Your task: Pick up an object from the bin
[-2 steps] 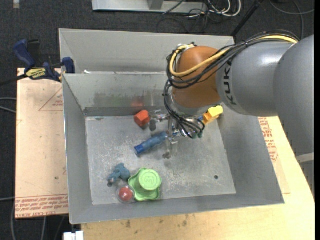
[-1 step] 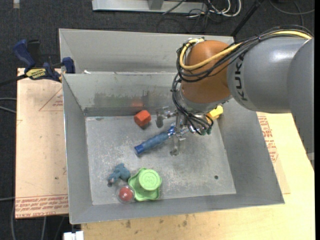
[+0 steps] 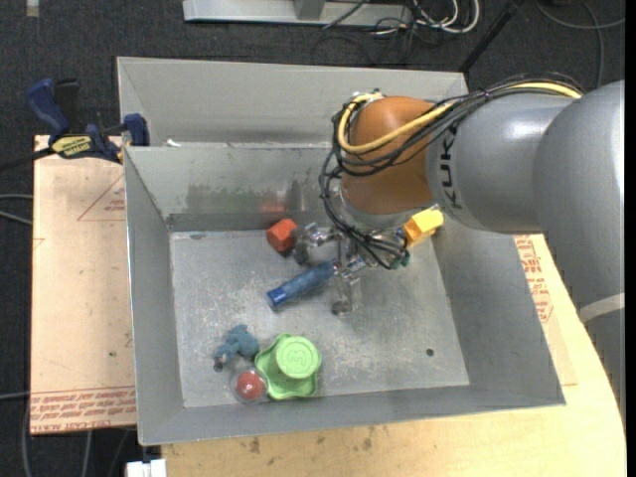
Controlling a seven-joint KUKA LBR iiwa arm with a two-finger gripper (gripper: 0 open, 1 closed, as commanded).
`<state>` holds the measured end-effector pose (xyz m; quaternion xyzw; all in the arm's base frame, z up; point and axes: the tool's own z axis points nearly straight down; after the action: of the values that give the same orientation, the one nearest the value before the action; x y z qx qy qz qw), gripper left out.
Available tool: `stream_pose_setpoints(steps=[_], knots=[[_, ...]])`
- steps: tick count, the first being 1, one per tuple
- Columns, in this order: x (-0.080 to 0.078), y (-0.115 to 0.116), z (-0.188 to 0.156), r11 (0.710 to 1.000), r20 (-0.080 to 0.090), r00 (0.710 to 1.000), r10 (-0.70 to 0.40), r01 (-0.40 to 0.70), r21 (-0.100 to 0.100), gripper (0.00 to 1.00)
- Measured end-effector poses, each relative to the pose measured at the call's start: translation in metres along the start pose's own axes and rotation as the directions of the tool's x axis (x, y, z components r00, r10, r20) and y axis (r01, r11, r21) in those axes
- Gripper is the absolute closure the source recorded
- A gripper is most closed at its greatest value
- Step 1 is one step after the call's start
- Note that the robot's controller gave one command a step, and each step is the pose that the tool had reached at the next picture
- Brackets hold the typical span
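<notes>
**Camera view, from above.** A silver KUKA arm [image 3: 537, 167] reaches in from the right over a grey metal bin [image 3: 149, 266]. Its wrist is wrapped in an orange cover [image 3: 388, 167], with yellow and black cables [image 3: 345, 127] looped across it.

The end effector [image 3: 343, 291] hangs low over the middle of the bin floor, pointing down. From this angle it cannot be told whether it is open or closed.

Just beside it, on the view's left, a blue cylinder [image 3: 298, 287] lies flat on the floor at a slant. One end points toward the end effector and the other toward the bin's left wall. Whether the two touch cannot be told.

An orange-red block [image 3: 282, 236] sits near the foot of the far wall, just beyond the blue cylinder and left of the wrist. A small yellow piece [image 3: 422, 225] shows at the lower right edge of the orange cover. Whether it lies in the bin or belongs to the arm is unclear.

Well apart from the end effector, toward the near-left corner, three things cluster:
- a green lobed lid [image 3: 289, 366], round and lying flat;
- a red ball [image 3: 248, 387], touching the lid's left side by the near wall;
- a small grey-blue figure [image 3: 237, 344], just behind the ball and beside the lid.
</notes>
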<state>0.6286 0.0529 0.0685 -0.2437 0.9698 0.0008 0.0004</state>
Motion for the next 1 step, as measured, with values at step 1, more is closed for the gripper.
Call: stream_pose_setpoints(steps=[1], knots=[[-0.0009, 0.0001, -0.0005, 1.0, 0.003, 1.0, 0.004, -0.004, -0.001, 0.0]])
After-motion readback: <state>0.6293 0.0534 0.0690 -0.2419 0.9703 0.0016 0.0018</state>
